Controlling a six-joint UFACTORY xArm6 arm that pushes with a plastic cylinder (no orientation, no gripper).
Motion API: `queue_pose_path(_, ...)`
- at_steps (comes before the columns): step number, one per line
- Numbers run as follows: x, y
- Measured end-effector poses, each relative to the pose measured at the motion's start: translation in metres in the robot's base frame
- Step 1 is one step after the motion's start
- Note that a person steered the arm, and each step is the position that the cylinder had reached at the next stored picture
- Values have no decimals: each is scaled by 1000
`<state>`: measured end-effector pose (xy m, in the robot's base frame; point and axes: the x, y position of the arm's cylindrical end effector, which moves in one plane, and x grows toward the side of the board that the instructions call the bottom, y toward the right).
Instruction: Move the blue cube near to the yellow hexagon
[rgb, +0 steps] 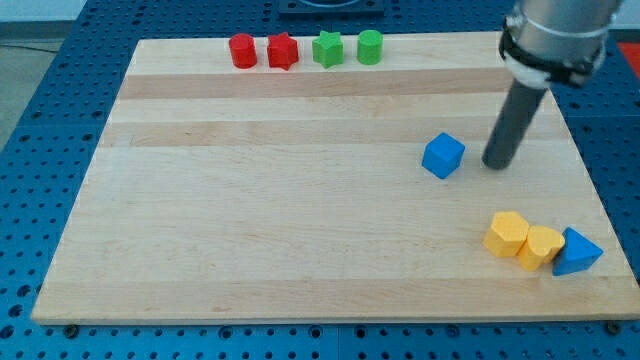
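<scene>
The blue cube (443, 156) sits on the wooden board at the view's right of middle. The yellow hexagon (507, 234) lies near the view's bottom right, below and to the right of the cube, with a gap between them. My tip (496, 164) rests on the board just to the right of the blue cube, a small gap apart from it. The dark rod rises from the tip up to the view's top right.
A yellow heart-like block (541, 246) touches the hexagon's right side, and a blue triangular block (576, 252) sits beside it. Along the view's top stand a red cylinder (242, 50), a red star (283, 51), a green star (327, 48) and a green cylinder (370, 46). The board's right edge (590, 180) is close.
</scene>
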<state>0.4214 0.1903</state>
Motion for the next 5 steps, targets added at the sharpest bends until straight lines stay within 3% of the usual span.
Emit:
queue_pose_path(1, -38, -27)
queue_pose_path(2, -30, -60)
queue_pose_path(5, 29, -72)
